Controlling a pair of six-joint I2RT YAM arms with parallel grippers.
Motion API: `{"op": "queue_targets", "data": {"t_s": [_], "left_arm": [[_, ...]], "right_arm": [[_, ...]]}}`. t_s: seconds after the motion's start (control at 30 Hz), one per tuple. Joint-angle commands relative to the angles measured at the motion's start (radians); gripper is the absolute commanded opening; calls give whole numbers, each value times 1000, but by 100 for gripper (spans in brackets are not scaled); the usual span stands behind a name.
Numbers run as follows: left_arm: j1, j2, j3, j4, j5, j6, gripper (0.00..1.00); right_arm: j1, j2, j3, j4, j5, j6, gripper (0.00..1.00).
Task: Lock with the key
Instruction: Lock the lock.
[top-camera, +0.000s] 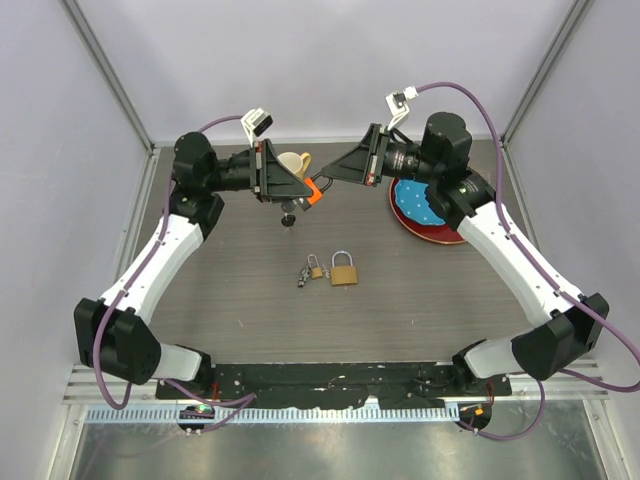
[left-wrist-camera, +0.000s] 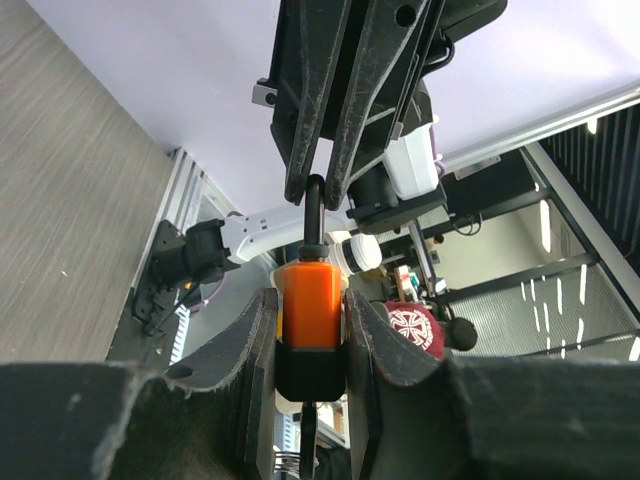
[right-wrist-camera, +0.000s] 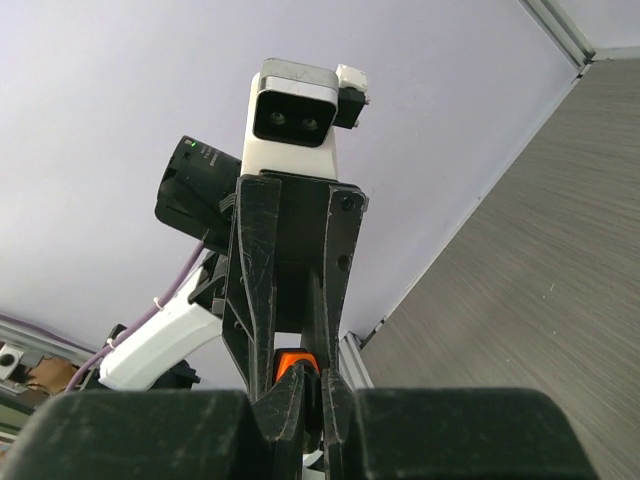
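1. The orange lock (left-wrist-camera: 310, 300) is held in the air over the far half of the table (top-camera: 230, 300), between the two grippers. Its body is a smooth, glossy orange block seated in a black base. A thin black shackle (left-wrist-camera: 314, 215) rises from its top.
2. The body is clamped on both sides by the left gripper (left-wrist-camera: 310, 335). Its rough, black, curved fingers (left-wrist-camera: 255, 350) are closed to the width of the block.
3. The shackle is pinched by the right gripper (left-wrist-camera: 318, 192), whose long, grainy black fingers are drawn nearly together at the tips. In the right wrist view only a sliver of orange is seen past those fingers.
4. A small dark object (top-camera: 288, 218) is seen hanging below the left gripper. Whether it is a key cannot be told.
5. Nearer the bases, a brass lock (top-camera: 344, 272) with a bright metal shackle is laid flat on the dark wood-grain table. Just to its left lies a small lock (top-camera: 315, 268) with a bunch of keys (top-camera: 302, 277).
6. A beige cup (top-camera: 293, 162) is seen behind the left gripper. A round red plate (top-camera: 440, 232) with a blue dotted piece on it lies under the right arm.
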Motion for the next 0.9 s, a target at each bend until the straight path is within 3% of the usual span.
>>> {"op": "queue_targets", "data": {"t_s": [0.0, 0.5, 0.87], "left_arm": [[-18, -29, 62, -101, -128, 119, 0], [-24, 16, 121, -88, -208, 103, 0], [-52, 66, 129, -86, -243, 108, 0]], "right_arm": [[49, -7, -4, -18, -65, -8, 2], [89, 22, 16, -196, -80, -162, 2], [143, 68, 68, -194, -111, -166, 2]]}}
